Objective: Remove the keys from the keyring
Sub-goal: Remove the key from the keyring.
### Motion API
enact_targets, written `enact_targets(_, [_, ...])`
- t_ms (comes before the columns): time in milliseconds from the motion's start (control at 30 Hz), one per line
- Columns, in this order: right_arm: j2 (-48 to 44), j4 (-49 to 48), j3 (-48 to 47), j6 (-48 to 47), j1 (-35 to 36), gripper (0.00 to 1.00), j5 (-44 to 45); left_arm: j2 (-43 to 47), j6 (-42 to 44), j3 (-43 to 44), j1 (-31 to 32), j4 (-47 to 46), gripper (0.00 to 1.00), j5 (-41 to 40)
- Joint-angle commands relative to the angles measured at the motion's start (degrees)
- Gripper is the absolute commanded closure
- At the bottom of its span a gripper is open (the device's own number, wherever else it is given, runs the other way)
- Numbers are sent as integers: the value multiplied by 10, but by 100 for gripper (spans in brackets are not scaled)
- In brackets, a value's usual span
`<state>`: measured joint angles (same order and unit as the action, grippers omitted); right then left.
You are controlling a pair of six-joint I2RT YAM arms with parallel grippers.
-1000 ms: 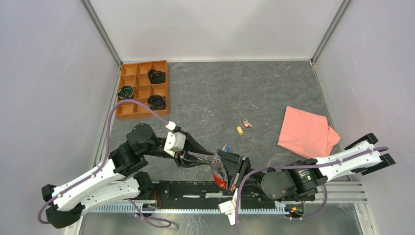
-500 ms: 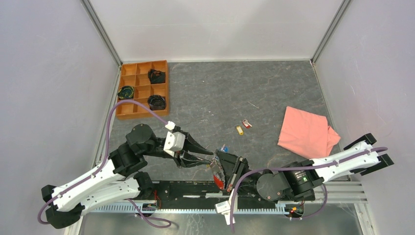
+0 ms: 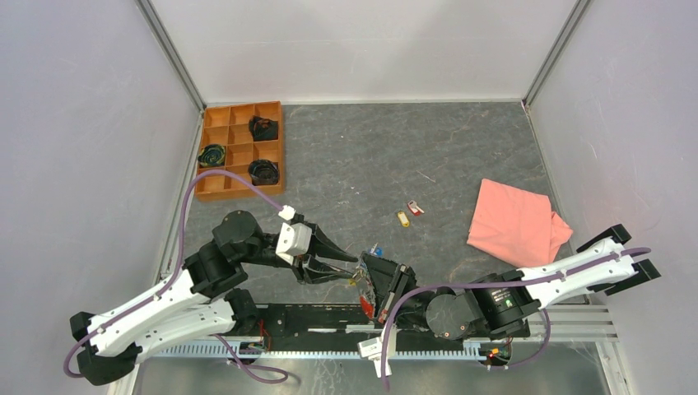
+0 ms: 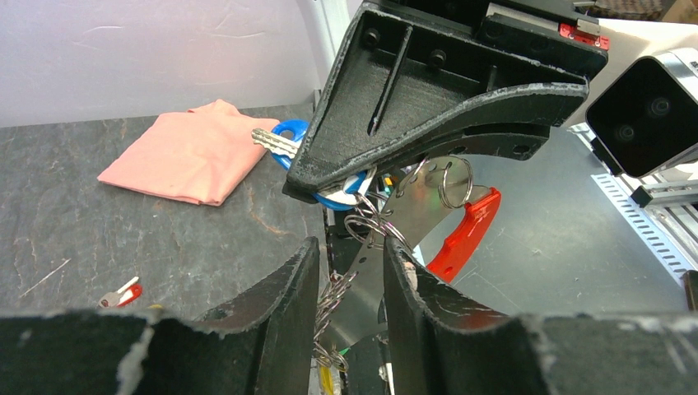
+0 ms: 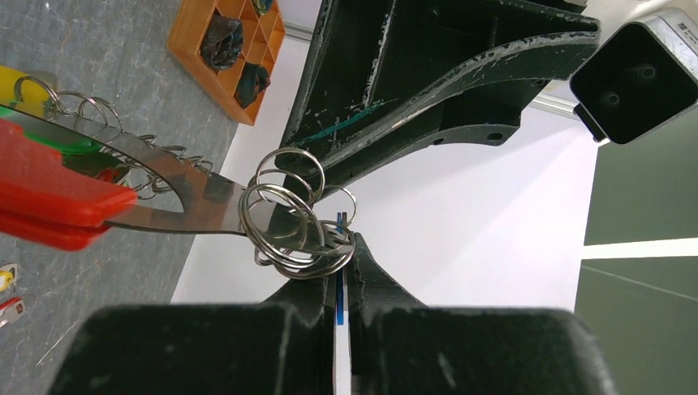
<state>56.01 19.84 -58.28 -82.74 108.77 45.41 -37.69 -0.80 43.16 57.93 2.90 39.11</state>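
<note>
The keyring (image 4: pixel 449 177) is a bunch of thin metal rings on a flat metal plate with a red strap (image 4: pixel 465 234). It hangs between both grippers high above the table's near edge. My left gripper (image 4: pixel 350 255) is part open around the plate and twisted rings. My right gripper (image 5: pixel 342 259) is shut on a blue key (image 4: pixel 288 132), seen as a thin blue edge between its pads, with the rings (image 5: pixel 292 226) at its tips. A green key (image 5: pixel 74 144) and a yellow key (image 5: pixel 20 86) hang by the strap (image 5: pixel 58 197). In the top view the grippers meet at the keyring (image 3: pixel 367 284).
A yellow key (image 3: pixel 402 218) and a red key (image 3: pixel 416 209) lie loose mid-table. A pink cloth (image 3: pixel 514 222) lies at the right. An orange compartment tray (image 3: pixel 240 150) with dark items stands at the back left. Grey walls enclose the table.
The right arm's elbow and forearm have shifted a little to the left. The right gripper keeps its hold, the left stays part open, and the keyring has barely moved.
</note>
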Motion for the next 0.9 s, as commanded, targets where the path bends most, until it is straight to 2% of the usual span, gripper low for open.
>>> enact_targets(0, [-3, -29, -27, 8, 5, 100, 19, 10, -17, -4, 0, -6, 59, -5])
enact_targets(433, [-1, -33, -27, 7, 5, 100, 17, 13, -18, -9, 0, -16, 59, -14])
enact_targets(867, [-1, -43, -25, 5, 5, 100, 13, 10, -17, -16, 0, -27, 70, -25])
